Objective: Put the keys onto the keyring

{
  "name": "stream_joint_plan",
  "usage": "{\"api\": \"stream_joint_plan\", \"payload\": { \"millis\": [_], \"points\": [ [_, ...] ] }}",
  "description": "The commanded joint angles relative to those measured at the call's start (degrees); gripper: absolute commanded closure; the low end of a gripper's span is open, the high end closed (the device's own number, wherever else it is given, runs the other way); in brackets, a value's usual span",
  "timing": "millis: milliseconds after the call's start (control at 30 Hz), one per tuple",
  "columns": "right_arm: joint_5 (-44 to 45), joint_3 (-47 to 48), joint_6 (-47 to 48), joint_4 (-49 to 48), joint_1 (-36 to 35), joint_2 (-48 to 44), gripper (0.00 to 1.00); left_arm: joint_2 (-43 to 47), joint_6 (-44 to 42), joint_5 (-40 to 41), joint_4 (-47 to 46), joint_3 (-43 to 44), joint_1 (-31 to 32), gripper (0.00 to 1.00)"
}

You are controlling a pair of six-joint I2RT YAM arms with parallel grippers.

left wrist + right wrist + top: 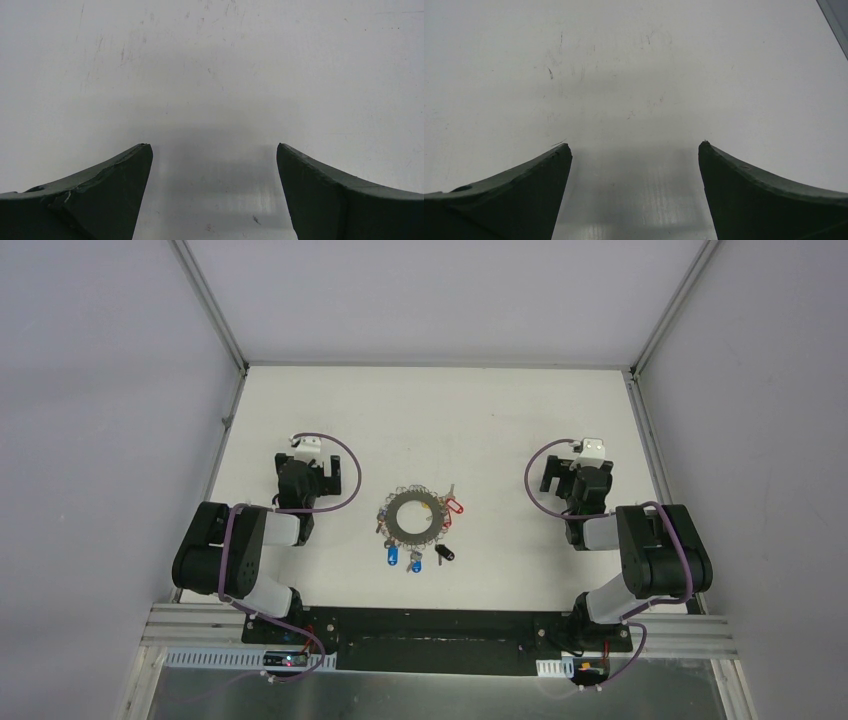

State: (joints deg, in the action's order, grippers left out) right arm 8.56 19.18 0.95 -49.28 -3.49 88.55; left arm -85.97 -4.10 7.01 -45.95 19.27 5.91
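Observation:
The keyring (413, 517), a flat grey metal ring with wire loops round its rim, lies on the white table between the arms. A red-tagged key (456, 506) lies at its right side and a blue-tagged key (392, 556) at its near left; I cannot tell whether either hangs from a loop. My left gripper (318, 471) is open and empty, left of the ring, apart from it. My right gripper (566, 477) is open and empty, well to the right. Both wrist views show only open fingers (112, 185) (744, 185) over bare table; ring and keys are out of those views.
A black-tagged key (444, 554) and a second blue-tagged key (415, 562) lie at the ring's near side. Grey walls with metal frame posts (640, 360) enclose the table. A black base rail (430, 635) runs along the near edge.

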Motion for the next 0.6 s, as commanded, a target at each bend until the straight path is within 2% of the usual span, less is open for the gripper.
{"api": "stream_joint_plan", "payload": {
  "millis": [0, 567],
  "points": [
    [-0.5, 1.1, -0.8, -1.8, 0.3, -0.8, 0.00, 0.0, -0.4, -0.4, -3.0, 1.1, -0.1, 0.01],
    [-0.5, 1.1, -0.8, -1.8, 0.3, -0.8, 0.00, 0.0, -0.5, -0.5, -2.7, 1.2, -0.1, 0.01]
  ]
}}
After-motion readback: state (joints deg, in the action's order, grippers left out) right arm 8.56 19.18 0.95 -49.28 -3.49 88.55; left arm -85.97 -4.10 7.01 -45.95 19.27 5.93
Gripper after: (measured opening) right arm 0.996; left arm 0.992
